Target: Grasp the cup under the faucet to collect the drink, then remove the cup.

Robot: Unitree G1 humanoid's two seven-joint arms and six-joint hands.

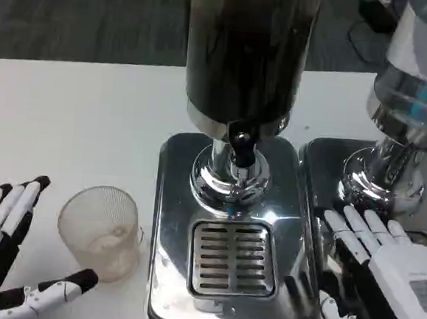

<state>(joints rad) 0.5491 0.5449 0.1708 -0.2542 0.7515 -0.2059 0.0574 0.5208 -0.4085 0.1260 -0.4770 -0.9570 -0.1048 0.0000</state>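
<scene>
Table [70, 104]: white, it carries everything; the dispenser with the dark tank is the landmark for every place below.
Dispenser [244, 66]: dark tank on a chrome column, standing upright at the picture's middle.
Base [175, 223]: shiny chrome plate under the dispenser's tank, reaching toward the robot.
Second dispenser [407, 93]: clear tank on its own chrome base, just to the right of the dispenser, the two bases side by side.
Right hand [393, 273]: to the right of the dispenser, hovering above the second dispenser's base, fingers stretched out and close together, holding nothing.
Left hand [3, 250]: well to the left of the dispenser, fingers spread, thumb reaching toward the cup; it holds nothing.
Cup [101, 228]: clear, ribbed, with a handle, standing on the table just left of the dispenser's base, between that base and the left hand, apart from the fingers.
Drip grate [233, 258]: slotted, set in the base in front of the column.
Faucet [241, 143]: black tap on the dispenser's front, above the grate.
</scene>
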